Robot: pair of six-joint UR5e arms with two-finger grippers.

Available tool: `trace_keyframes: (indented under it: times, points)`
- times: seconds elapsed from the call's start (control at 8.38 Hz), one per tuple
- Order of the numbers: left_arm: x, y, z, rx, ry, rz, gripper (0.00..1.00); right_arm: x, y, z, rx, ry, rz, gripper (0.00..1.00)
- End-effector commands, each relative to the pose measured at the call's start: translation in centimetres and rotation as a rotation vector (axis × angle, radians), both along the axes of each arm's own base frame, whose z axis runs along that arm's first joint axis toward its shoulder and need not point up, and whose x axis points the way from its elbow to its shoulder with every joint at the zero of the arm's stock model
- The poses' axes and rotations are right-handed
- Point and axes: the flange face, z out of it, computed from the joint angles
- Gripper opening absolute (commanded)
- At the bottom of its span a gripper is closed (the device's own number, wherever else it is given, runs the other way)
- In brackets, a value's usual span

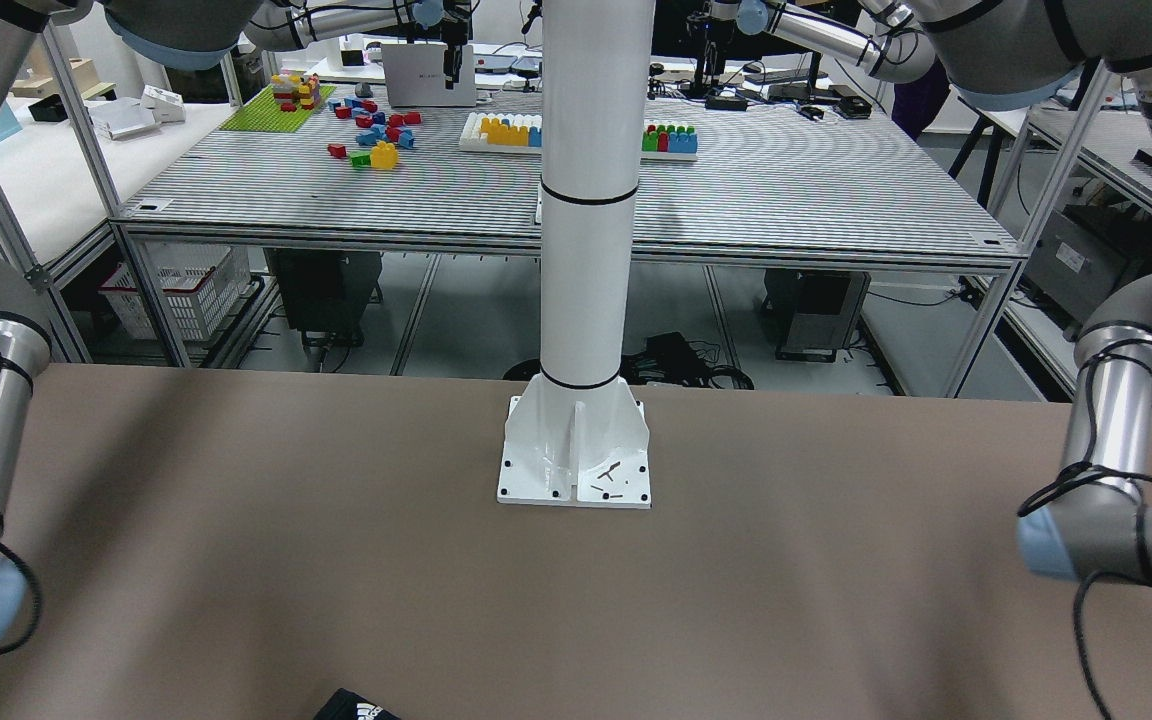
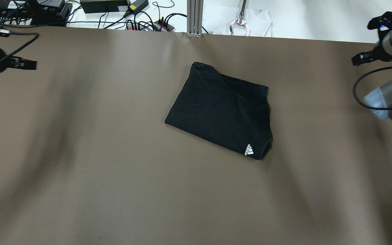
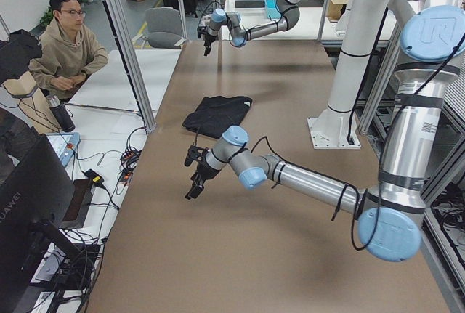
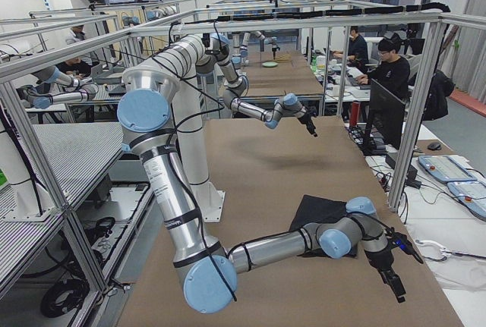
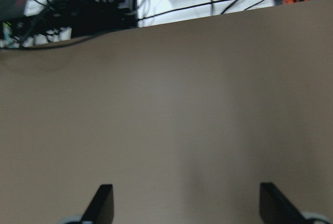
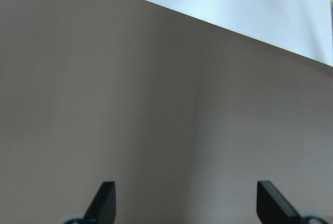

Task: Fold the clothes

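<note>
The black soft knit shirt (image 2: 221, 109) lies folded in the middle of the brown bench (image 2: 80, 153), with its small white mark (image 2: 249, 149) at one corner. The left jaws and the right jaws are wide open and hold nothing, each far from the shirt.

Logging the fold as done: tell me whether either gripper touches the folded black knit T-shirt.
Apart. In the overhead view the folded black knit T-shirt lies mid-table, with the left gripper and right gripper out at opposite edges, bare brown table between.
</note>
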Motion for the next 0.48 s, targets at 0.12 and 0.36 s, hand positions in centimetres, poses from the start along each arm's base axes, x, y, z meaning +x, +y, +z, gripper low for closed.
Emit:
trace_keyframes:
  times: [0.12, 0.36]
  points:
    - [-21.0, 9.3, 10.7, 0.051, -0.481, 0.167, 1.00, 16.2, 5.6, 9.9, 0.102, 0.184, -0.154, 0.95]
    - [-28.6, 12.0, 14.5, 0.032, -0.466, 0.228, 1.00, 22.3, 9.4, 13.4, 0.133, 0.238, -0.151, 0.95]
